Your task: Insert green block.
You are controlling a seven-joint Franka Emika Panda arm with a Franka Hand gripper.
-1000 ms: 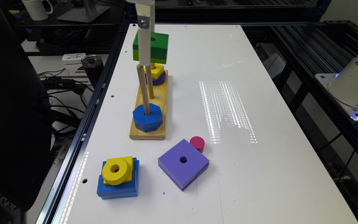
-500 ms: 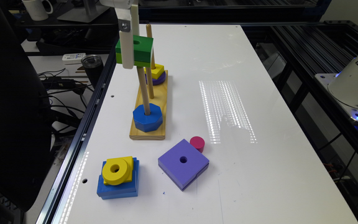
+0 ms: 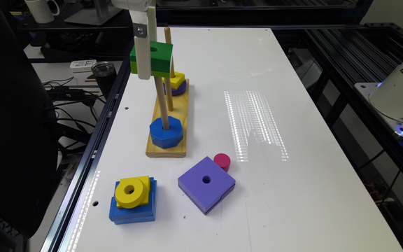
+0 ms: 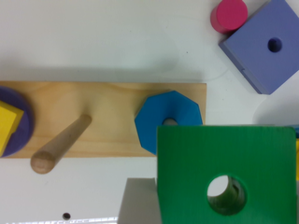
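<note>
While the arm is hanging over the far end of the white table in the exterior view, the gripper is carrying the green block in the air, level and high above the wooden base. That block is sitting at about the height of the peg tops, its dark green layer facing up over the lime one, with its round hole showing. One white finger is running down across the block's side facing the exterior camera, towards its left end. Below it, a blue octagon is sitting on the nearest peg, and a yellow piece over a purple disc is sitting at the base's far end. Nearer the camera, a yellow ring is lying on a blue block, and a purple square is lying with a pink cylinder touching its far corner.

Looking down from the wrist view, the green block is being gripped firmly, a grey finger pressing flat against one of its sides; the opposite finger is not visible. Through its hole something pale is showing, too blurred to identify. The blue octagon is lying partly under the block's edge, so the hole is sitting offset from that octagon's peg. A bare peg is slanting across the middle of the wooden base.
</note>
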